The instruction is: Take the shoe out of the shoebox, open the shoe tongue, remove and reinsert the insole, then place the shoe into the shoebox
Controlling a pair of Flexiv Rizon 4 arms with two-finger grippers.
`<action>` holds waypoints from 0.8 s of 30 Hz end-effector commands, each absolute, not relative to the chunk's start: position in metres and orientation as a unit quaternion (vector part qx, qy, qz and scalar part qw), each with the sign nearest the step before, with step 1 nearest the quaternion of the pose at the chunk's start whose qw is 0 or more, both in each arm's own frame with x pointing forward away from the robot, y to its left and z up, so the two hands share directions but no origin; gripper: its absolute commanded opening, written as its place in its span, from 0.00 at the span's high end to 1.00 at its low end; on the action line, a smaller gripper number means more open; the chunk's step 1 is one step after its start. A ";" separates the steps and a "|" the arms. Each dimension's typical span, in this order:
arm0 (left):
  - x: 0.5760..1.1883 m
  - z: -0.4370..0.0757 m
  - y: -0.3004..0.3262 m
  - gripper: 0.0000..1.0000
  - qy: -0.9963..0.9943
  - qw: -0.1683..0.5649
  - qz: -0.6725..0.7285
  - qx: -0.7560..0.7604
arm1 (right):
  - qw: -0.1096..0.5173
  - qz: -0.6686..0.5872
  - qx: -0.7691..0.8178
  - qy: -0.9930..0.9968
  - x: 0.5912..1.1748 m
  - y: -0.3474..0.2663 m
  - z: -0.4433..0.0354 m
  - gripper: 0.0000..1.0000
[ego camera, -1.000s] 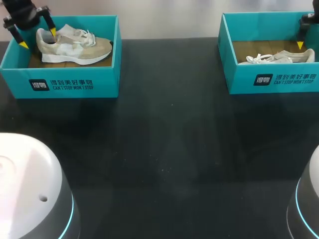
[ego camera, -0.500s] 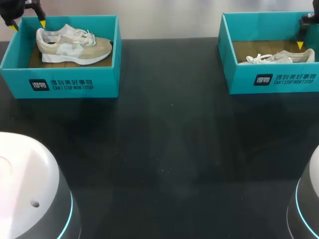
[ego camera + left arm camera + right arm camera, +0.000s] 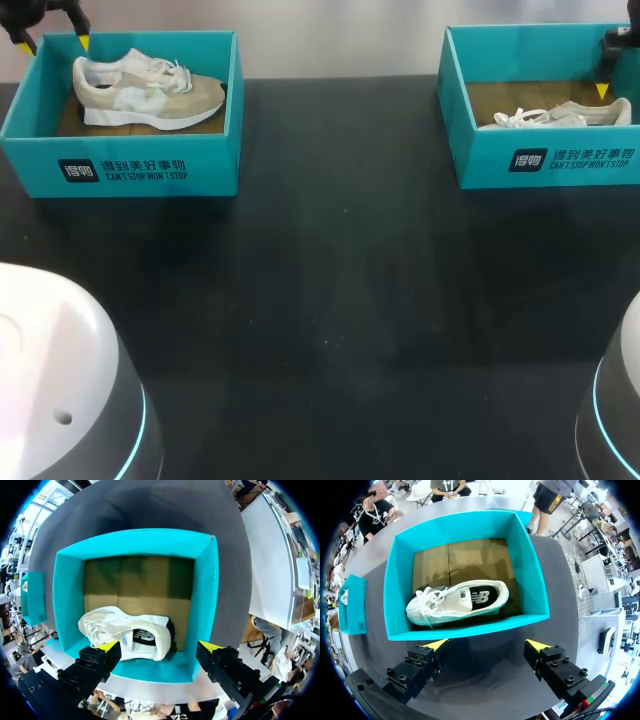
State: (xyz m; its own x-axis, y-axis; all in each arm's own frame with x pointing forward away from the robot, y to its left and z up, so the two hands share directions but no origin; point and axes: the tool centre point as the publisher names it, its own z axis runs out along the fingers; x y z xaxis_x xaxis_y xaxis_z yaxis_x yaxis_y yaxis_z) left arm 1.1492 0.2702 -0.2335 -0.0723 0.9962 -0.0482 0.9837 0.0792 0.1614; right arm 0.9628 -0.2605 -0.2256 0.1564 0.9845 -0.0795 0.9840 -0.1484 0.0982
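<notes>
Teal left shoebox (image 3: 120, 165) sits on the dark table (image 3: 330, 300) and serves as the reference. Beige shoe (image 3: 150, 92) stands upright inside it on the cardboard floor (image 3: 145, 582), sole down, with its heel at the box's outer end and its toe toward the inner wall. Left gripper (image 3: 53, 44) hangs above the far outer corner of the left shoebox, over the heel end of the beige shoe. Its fingers are spread wide and hold nothing. In the left wrist view the two yellow tips straddle the box wall nearest the heel, the shoe is ahead of them, and neither tip touches the shoe or the box. Right shoebox (image 3: 545, 160), same teal, is well apart from the left shoebox, level with it across the table. Pale shoe (image 3: 555, 116) lies inside the right shoebox. Its laces are on the side toward the left shoebox and its heel is on the side away from it. The right wrist view looks into its opening, where the dark insole (image 3: 480, 599) shows. This shoe is upright, sole down. Right gripper (image 3: 487, 645) is at the end of the right shoebox farthest from the left shoebox. Only one yellow tip shows in the head view, above the heel. In the right wrist view the fingers stand wide apart with nothing between them, and the box and shoe are ahead of them.
</notes>
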 end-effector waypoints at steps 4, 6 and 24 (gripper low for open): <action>1.192 -0.257 0.279 0.00 0.738 0.040 0.019 0.674 | 0.064 0.002 0.758 0.649 0.962 -0.260 -0.225 0.00; 1.197 -0.259 0.280 0.00 0.733 0.041 0.003 0.679 | 0.064 0.002 0.758 0.649 0.962 -0.260 -0.225 0.00; 1.212 -0.304 0.279 0.00 0.706 0.013 0.006 0.708 | 0.064 0.002 0.758 0.649 0.962 -0.260 -0.225 0.00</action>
